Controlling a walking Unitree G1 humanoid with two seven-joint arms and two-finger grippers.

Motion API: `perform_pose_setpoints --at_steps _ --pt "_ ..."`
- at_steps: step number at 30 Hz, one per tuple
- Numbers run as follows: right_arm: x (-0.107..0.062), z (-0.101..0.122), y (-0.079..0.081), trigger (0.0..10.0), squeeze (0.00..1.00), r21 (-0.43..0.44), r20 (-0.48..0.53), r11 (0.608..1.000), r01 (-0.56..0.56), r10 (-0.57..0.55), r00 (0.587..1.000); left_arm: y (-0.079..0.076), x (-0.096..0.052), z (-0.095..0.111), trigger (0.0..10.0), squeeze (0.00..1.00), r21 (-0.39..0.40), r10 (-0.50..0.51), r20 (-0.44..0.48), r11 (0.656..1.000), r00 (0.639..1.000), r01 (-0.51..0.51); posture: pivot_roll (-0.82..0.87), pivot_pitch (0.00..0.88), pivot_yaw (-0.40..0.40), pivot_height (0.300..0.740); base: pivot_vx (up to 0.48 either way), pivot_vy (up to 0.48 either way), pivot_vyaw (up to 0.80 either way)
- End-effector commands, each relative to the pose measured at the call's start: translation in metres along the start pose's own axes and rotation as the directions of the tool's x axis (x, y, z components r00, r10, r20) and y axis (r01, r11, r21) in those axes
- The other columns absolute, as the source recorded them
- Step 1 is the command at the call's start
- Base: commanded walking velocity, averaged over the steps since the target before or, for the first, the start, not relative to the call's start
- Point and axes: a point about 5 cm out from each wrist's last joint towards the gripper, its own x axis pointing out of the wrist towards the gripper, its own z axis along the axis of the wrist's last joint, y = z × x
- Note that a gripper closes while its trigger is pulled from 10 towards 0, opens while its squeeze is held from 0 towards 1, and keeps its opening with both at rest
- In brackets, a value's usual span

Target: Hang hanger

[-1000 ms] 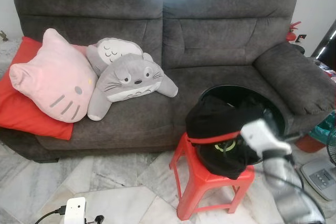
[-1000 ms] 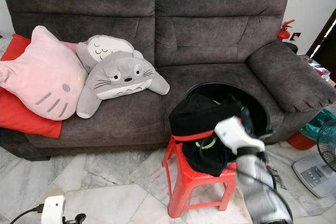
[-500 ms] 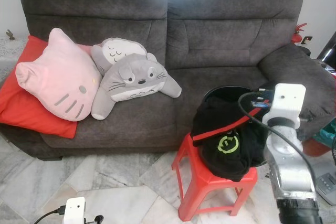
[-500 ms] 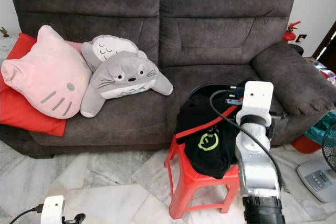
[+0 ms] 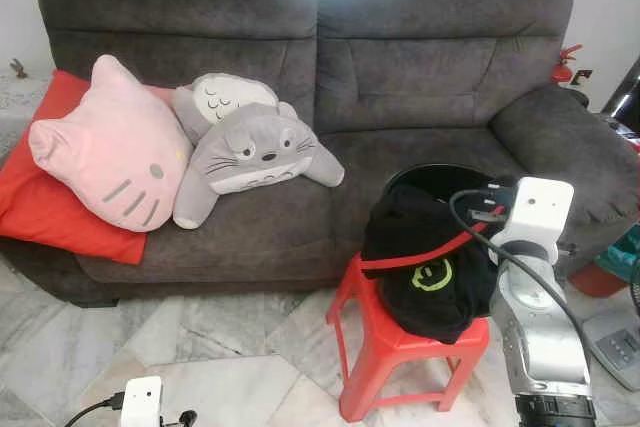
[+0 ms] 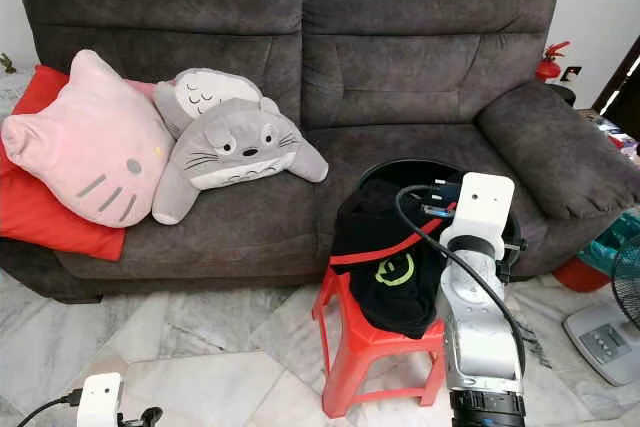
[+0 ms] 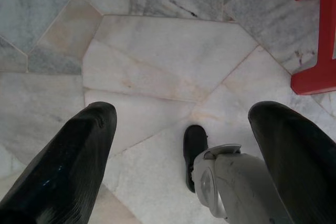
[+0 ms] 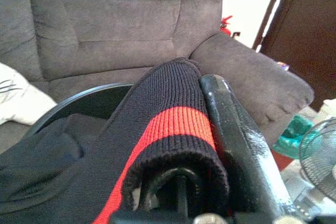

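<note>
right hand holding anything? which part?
Yes: the right hand is shut on the black garment, pinching its ribbed hem with the red stripe. The left hand is open and holds nothing.

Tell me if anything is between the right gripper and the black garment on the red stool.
Nothing visible stands between them. The right gripper is already shut on the black garment's red-striped knit edge, above the red stool.

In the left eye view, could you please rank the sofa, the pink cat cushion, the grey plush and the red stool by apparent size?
1. sofa
2. pink cat cushion
3. grey plush and red stool look alike; the stool stands nearer the camera and is partly covered.
</note>
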Motion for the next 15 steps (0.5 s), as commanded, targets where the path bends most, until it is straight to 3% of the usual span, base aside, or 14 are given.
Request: perform_pose_setpoints --at_steps 1,15 --pt "-0.001 -0.001 0.002 10.0 0.00 -0.002 -0.002 1.000 -0.002 0.002 1.000 0.003 -0.002 -0.005 10.0 0.00 0.007 0.000 -0.008 1.000 1.000 0.000 -0.04 0.000 -0.043 0.716 0.000 0.000 0.00" --pt "-0.005 0.003 0.013 10.0 0.00 -0.019 0.035 0.999 -0.047 0.047 0.998 0.004 -0.004 -0.010 10.0 0.00 0.037 -0.015 -0.026 0.999 1.000 0.016 -0.03 0.000 -0.038 0.716 0.000 0.000 0.00"
